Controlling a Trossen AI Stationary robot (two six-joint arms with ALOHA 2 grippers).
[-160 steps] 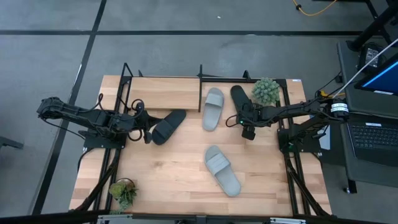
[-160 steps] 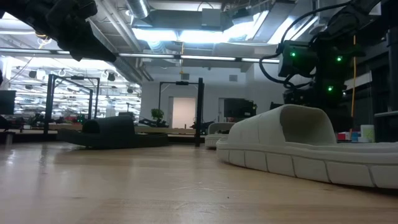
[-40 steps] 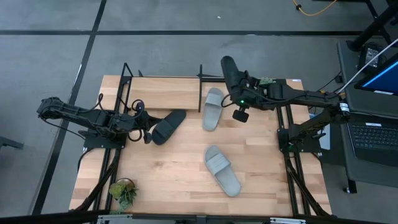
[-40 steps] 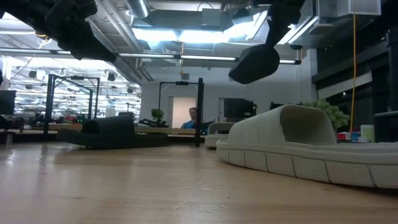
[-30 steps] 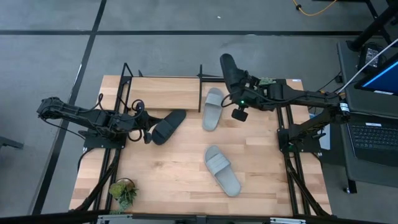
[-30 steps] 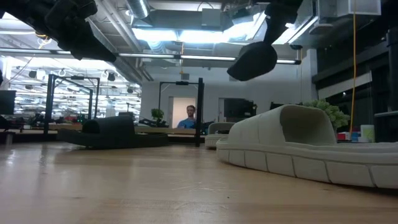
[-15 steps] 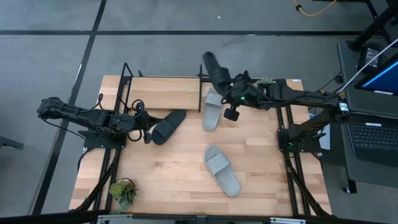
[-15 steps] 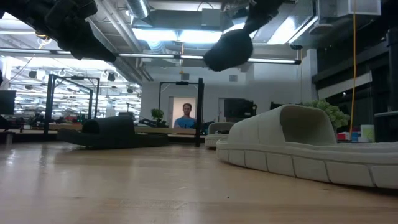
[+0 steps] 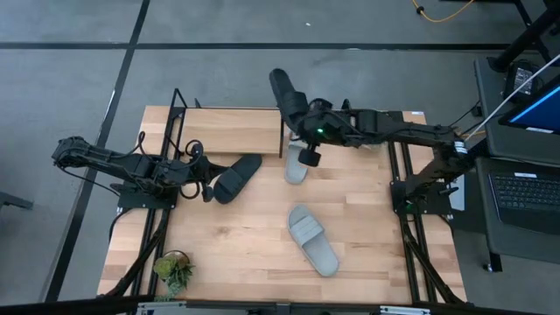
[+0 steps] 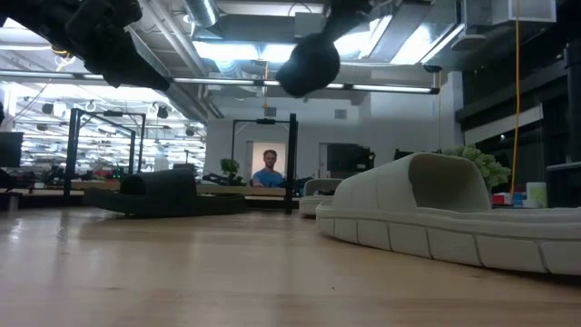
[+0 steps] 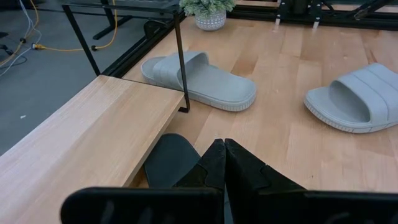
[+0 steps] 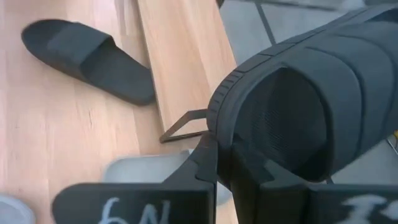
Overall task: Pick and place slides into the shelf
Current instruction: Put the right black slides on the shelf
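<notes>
My right gripper (image 9: pixel 306 123) is shut on a black slide (image 9: pixel 284 93), held in the air over the far edge of the shelf (image 9: pixel 229 131) by its middle post. The slide shows high up in the low view (image 10: pixel 309 64). The other black slide (image 9: pixel 236 178) lies sole down on the table in front of the shelf board. My left gripper (image 11: pixel 224 148) is shut above its near-left end, clear of it. One pale grey slide (image 9: pixel 296 166) lies partly under the right arm and another (image 9: pixel 313 239) lies nearer the front. My right gripper pinches the black slide's rim (image 12: pixel 217 127) between its two fingers, beside the strap's opening. The fingers come from the table's right, slanting down. The slide is lifted clear and sticks out past the fingers toward the far left, its opening turned to the wrist camera.
A small potted plant (image 9: pixel 175 269) stands at the table's near left corner and another (image 11: pixel 208 11) at the far right. The shelf's thin black rods (image 11: pixel 181 68) rise round the board. A person (image 10: pixel 270 168) stands in the room behind the table.
My right gripper has carried the black slide toward the table's left along the far edge, rising well up and turning, from the shelf's right half to its middle post. The slide stays clear of everything and has swung with it.
</notes>
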